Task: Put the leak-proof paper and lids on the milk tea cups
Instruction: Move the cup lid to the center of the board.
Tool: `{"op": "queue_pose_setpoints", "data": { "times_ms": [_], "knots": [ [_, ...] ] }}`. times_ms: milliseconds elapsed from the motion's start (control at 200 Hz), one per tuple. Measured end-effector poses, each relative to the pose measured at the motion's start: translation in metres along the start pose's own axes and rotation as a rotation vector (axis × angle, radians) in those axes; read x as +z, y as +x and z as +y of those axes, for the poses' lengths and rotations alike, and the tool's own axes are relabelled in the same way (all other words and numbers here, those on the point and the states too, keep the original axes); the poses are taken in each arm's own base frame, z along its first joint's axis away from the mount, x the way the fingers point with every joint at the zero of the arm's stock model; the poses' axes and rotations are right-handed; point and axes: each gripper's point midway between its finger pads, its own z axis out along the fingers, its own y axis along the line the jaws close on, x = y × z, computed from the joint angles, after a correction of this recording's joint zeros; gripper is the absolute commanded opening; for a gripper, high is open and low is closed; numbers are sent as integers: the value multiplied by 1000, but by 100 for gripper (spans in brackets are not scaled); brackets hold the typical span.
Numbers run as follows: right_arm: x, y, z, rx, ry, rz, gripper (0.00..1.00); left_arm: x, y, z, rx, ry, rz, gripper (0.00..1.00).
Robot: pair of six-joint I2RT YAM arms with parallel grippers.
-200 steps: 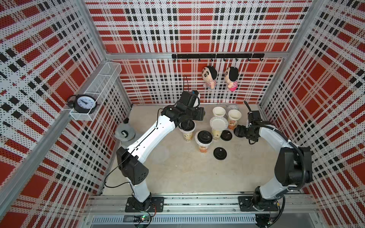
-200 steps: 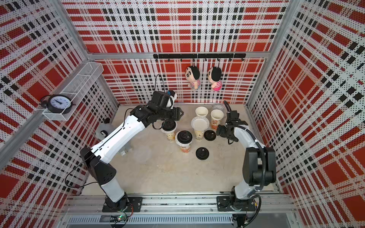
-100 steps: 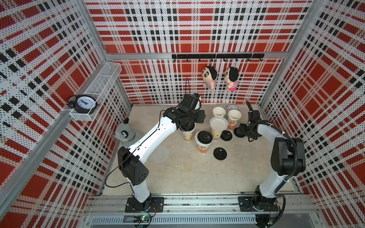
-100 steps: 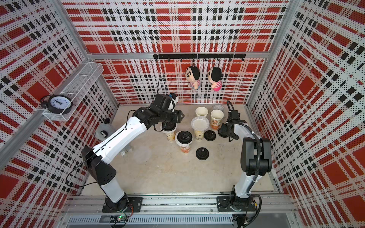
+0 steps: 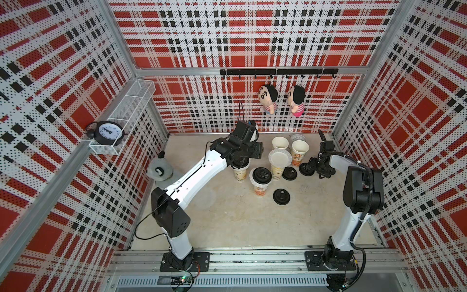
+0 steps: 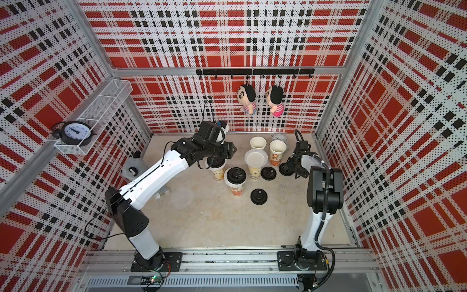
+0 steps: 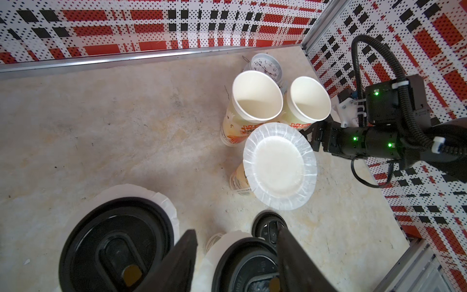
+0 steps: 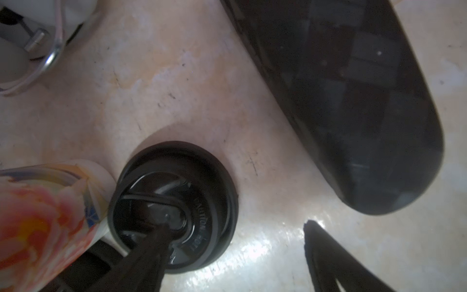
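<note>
While left hand (image 7: 235, 231) straddles a lidded milk tea cup (image 7: 243, 263), grip unclear, right hand (image 8: 235, 222) slightly closed, fingertip (image 8: 156, 240) on black lid (image 8: 204, 212).

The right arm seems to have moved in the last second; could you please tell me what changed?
The right arm swung its elbow up and toward the back wall, while the right gripper came down to the black lid on the table, its jaws narrowing about the rim; the lid is not lifted. The left gripper, milk tea cups, leak-proof paper and other lids stayed put.
</note>
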Motion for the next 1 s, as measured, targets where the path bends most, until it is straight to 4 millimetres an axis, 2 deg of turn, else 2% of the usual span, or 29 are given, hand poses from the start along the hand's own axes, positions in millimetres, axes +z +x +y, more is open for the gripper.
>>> {"op": "queue_pose_setpoints", "data": {
  "times_ms": [145,471,817,922,1002],
  "knots": [
    [5,5,-6,3,34,18,86,0,0,0,0,0,1,55],
    [1,3,-22,8,119,-14,87,2,6,3,0,-6,14,55],
    [-24,45,-57,13,222,9,89,2,9,4,1,-6,17,54],
    [-30,55,-57,11,208,29,90,2,12,5,1,-9,22,54],
    [-37,54,-51,12,168,26,91,-1,10,6,0,-8,16,55]
  ]
}}
